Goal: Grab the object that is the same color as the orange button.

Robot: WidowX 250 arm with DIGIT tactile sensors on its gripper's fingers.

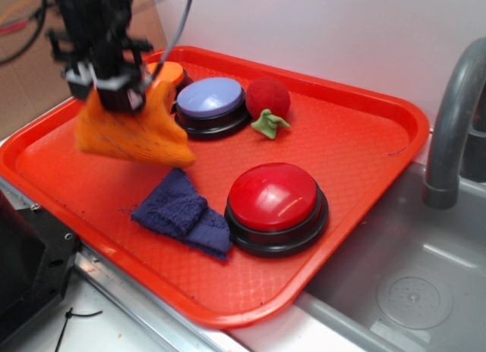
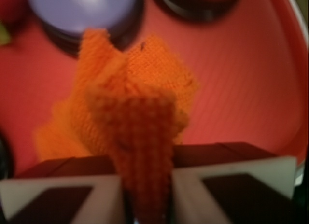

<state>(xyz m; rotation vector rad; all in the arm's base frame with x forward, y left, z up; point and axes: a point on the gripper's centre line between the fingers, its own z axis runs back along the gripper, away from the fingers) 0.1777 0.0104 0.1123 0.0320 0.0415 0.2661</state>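
The orange knitted cloth (image 1: 133, 132) hangs above the left part of the red tray (image 1: 357, 139), pinched at its top by my gripper (image 1: 121, 94). In the wrist view the cloth (image 2: 135, 108) is bunched between my two fingers, and the gripper (image 2: 145, 190) is shut on it. The cloth's lower edge droops toward the tray floor. The orange button (image 1: 171, 70) is mostly hidden behind the gripper and cloth; only a piece of its glossy top shows at the tray's back left.
A lavender button (image 1: 210, 103) stands just right of the cloth. A large red button (image 1: 275, 204) sits near the tray's front, with a dark blue cloth (image 1: 182, 212) beside it. A red ball with a green leaf (image 1: 267, 102) lies behind. A sink (image 1: 410, 284) and grey faucet (image 1: 452, 117) are on the right.
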